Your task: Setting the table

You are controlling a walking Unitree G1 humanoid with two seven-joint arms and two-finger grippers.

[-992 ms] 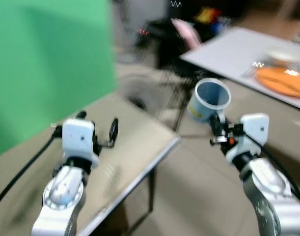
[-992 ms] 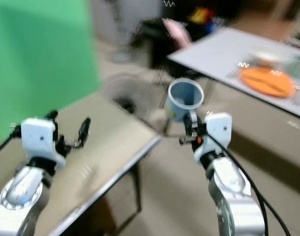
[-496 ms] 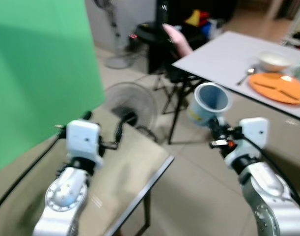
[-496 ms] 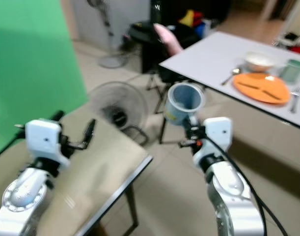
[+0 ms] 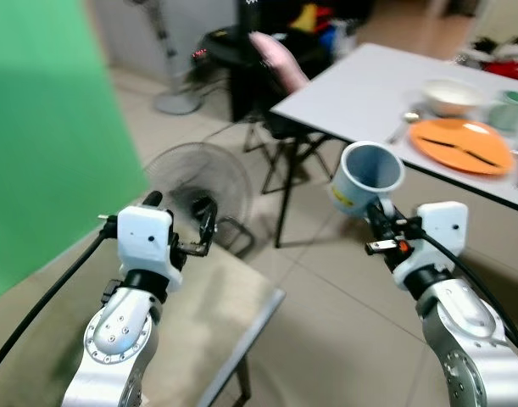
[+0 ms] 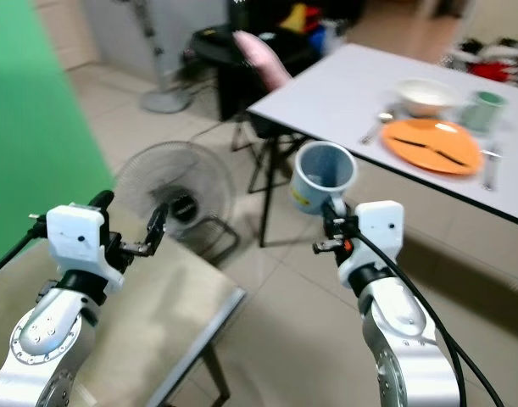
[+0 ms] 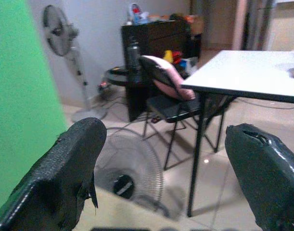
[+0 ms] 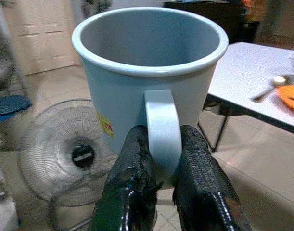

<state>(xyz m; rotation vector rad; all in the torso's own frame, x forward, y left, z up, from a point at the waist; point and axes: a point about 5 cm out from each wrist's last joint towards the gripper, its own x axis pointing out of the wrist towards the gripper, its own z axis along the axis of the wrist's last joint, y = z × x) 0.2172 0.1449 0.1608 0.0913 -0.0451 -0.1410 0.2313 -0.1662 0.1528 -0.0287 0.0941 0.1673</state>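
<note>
While my right gripper (image 8: 162, 192) pinches the handle of the blue mug (image 5: 367, 176), I hold it upright in the air, mouth open upward. Beyond it and to its right stands the white table (image 5: 373, 80), bearing an orange plate (image 5: 459, 146), a bowl (image 5: 451, 94), a spoon (image 5: 409, 119) and a green cup (image 6: 479, 109). My left gripper (image 5: 178, 227) hangs empty, fingers spread wide, over a tan table (image 5: 191, 314), a floor fan (image 5: 193, 182) just ahead of it.

Mug's (image 8: 137, 91) yellow sticker, seemingly unreadable.
</note>
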